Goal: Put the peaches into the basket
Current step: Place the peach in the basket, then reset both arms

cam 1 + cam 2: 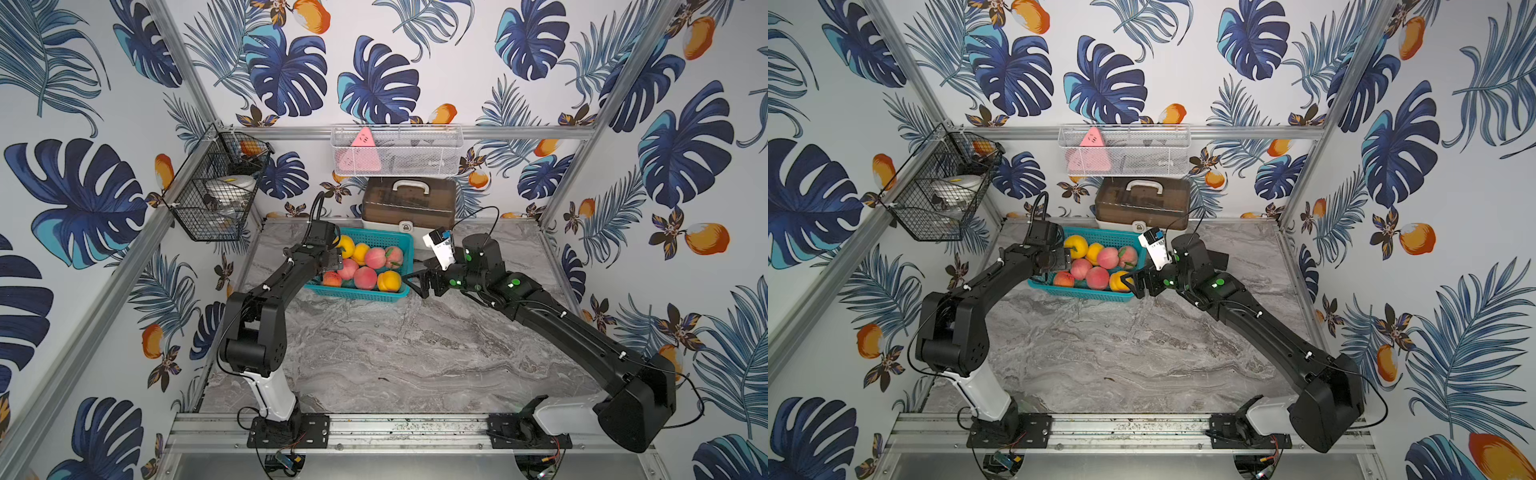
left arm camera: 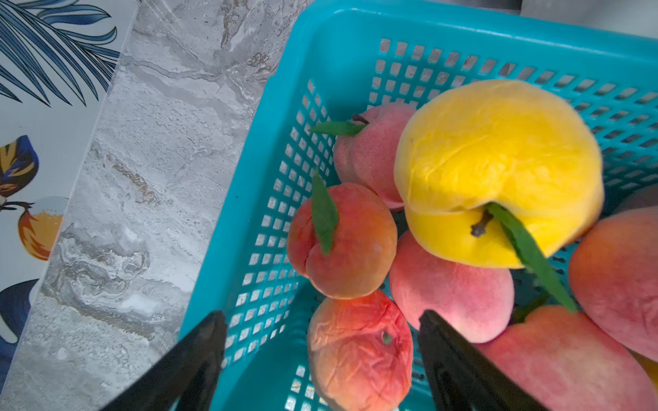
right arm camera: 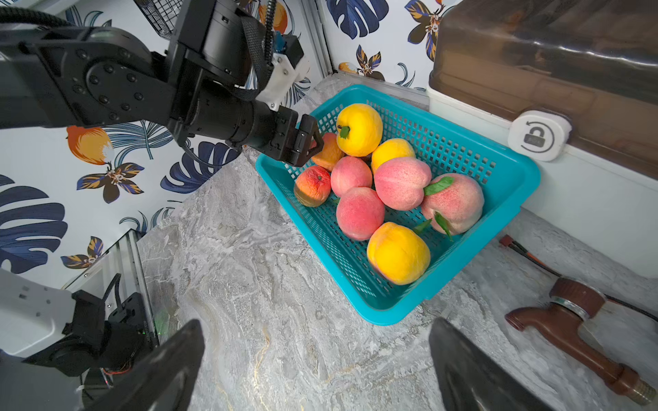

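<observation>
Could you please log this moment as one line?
left gripper: open above basket | right gripper: open, empty, beside basket | peaches: all visible ones inside basket

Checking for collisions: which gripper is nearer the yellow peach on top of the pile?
Left. The left gripper hangs over the basket right beside the yellow peach; the right gripper is outside the basket, past its opposite end.

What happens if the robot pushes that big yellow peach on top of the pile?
It would probably roll: the yellow peach is round and perched on other peaches. Its wrinkly skin suggests it's soft and light. The basket wall would likely stop it.
</observation>
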Controlling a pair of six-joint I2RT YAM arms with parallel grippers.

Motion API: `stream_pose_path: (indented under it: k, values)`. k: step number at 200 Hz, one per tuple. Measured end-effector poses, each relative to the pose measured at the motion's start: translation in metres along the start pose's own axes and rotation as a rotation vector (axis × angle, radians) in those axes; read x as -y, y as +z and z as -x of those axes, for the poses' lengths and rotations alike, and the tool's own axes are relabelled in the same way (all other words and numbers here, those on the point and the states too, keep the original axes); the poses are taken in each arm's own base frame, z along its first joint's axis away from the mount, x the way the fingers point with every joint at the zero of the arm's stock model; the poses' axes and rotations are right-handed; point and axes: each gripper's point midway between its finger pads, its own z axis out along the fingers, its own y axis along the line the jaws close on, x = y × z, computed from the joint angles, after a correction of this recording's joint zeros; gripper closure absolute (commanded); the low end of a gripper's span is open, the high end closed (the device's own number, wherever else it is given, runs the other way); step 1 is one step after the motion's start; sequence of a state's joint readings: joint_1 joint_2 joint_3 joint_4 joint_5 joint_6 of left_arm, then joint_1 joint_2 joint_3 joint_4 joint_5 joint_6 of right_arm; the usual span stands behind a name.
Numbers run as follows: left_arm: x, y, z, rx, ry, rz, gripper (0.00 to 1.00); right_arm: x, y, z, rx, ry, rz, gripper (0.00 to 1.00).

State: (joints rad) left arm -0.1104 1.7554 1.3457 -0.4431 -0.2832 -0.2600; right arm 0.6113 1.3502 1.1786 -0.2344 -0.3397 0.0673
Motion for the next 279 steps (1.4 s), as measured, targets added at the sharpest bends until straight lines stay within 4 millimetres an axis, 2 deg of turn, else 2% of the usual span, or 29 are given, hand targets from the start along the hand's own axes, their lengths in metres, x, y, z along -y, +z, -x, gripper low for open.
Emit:
stream_pose_path:
  k: [33, 53, 64, 76, 95, 107, 124, 159, 177, 219, 237, 251, 268, 279]
  values:
    - [-0.001, -0.012, -0.010, -0.002, -0.004, -0.026, 0.01, 0.016, -0.003, -0.012, -0.025, 0.024, -0.067, 0.00]
    - [0.000, -0.020, -0.023, -0.015, 0.001, -0.048, 0.01, 0.048, 0.000, -0.023, -0.059, 0.088, -0.159, 0.00]
    - [0.004, -0.027, -0.028, -0.013, 0.009, -0.065, 0.01, 0.070, 0.001, -0.037, -0.083, 0.132, -0.217, 0.00]
    - [0.009, -0.037, -0.033, -0.013, 0.014, -0.095, 0.01, 0.083, 0.001, -0.057, -0.122, 0.167, -0.252, 0.00]
    - [0.013, -0.050, -0.038, -0.015, 0.005, -0.142, 0.01, 0.091, 0.001, -0.087, -0.170, 0.207, -0.284, 0.00]
    - [0.013, -0.059, -0.041, -0.011, -0.003, -0.167, 0.01, 0.097, -0.004, -0.097, -0.168, 0.211, -0.321, 0.00]
    - [0.014, -0.075, -0.044, -0.002, -0.008, -0.206, 0.01, 0.111, -0.014, -0.102, -0.140, 0.213, -0.398, 0.00]
    - [0.005, -0.102, -0.047, 0.057, -0.033, -0.231, 0.01, 0.144, -0.033, -0.100, -0.046, 0.195, -0.566, 0.00]
    - [-0.001, -0.109, -0.055, 0.072, -0.053, -0.231, 0.01, 0.160, -0.039, -0.112, -0.012, 0.172, -0.614, 0.00]
    - [-0.009, -0.104, -0.077, 0.109, -0.086, -0.226, 0.01, 0.189, -0.036, -0.145, 0.026, 0.017, -0.669, 0.00]
    - [-0.009, -0.092, -0.090, 0.127, -0.089, -0.233, 0.01, 0.217, -0.039, -0.156, 0.036, 0.004, -0.726, 0.00]
    - [-0.010, -0.080, -0.104, 0.133, -0.085, -0.228, 0.01, 0.232, -0.044, -0.158, 0.059, 0.019, -0.749, 0.00]
    - [-0.015, -0.068, -0.115, 0.155, -0.068, -0.199, 0.01, 0.244, -0.047, -0.142, 0.146, 0.007, -0.754, 0.00]
    - [-0.019, -0.062, -0.115, 0.177, -0.053, -0.174, 0.01, 0.249, -0.048, -0.139, 0.150, 0.010, -0.753, 0.00]
